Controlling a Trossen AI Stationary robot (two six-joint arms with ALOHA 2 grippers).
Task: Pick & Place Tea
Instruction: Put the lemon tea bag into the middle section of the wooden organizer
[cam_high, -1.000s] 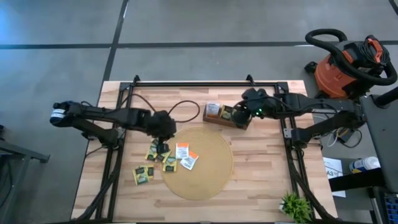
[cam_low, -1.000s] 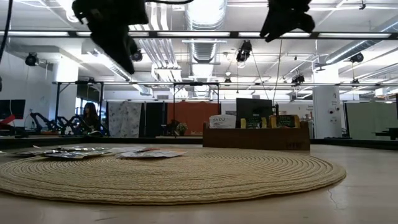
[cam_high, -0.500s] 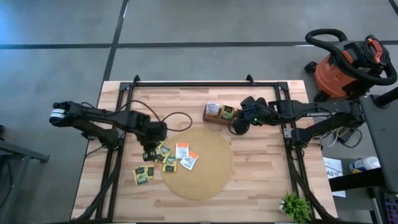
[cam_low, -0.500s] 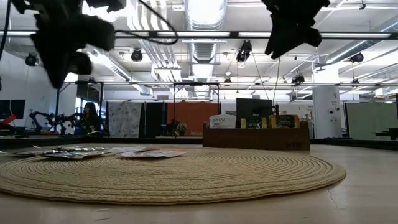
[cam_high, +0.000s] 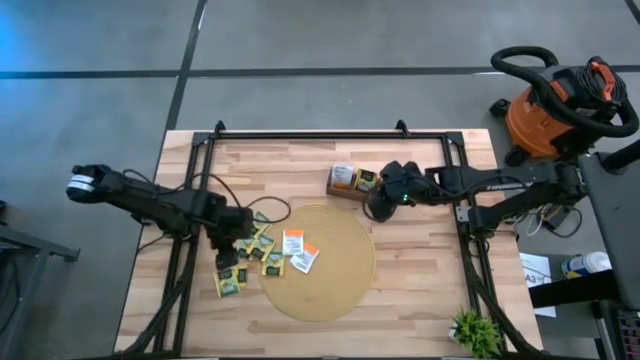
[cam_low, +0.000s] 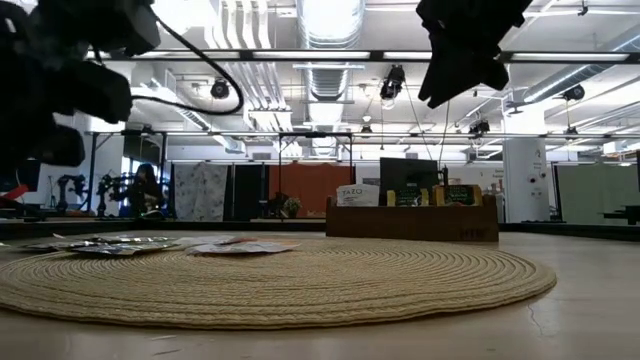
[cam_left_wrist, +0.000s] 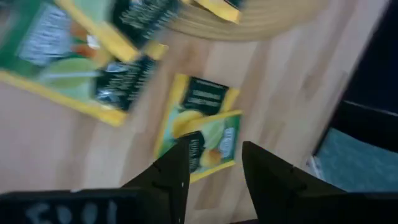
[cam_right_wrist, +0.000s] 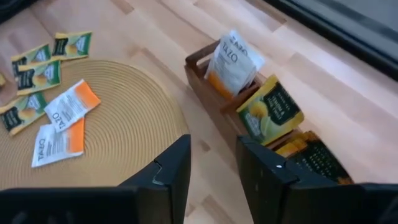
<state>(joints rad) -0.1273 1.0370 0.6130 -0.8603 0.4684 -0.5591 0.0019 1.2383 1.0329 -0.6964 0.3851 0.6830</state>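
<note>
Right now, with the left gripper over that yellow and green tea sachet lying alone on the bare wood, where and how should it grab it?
The left gripper is open above the yellow and green sachet, which lies flat on the table, off the mat. Likely best to come straight down and pinch across its two opposite long edges; lying flat, it offers no raised part.

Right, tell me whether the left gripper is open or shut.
Open. The left gripper has its fingers spread apart, empty, over a yellow-green tea sachet lying on the table.
</note>
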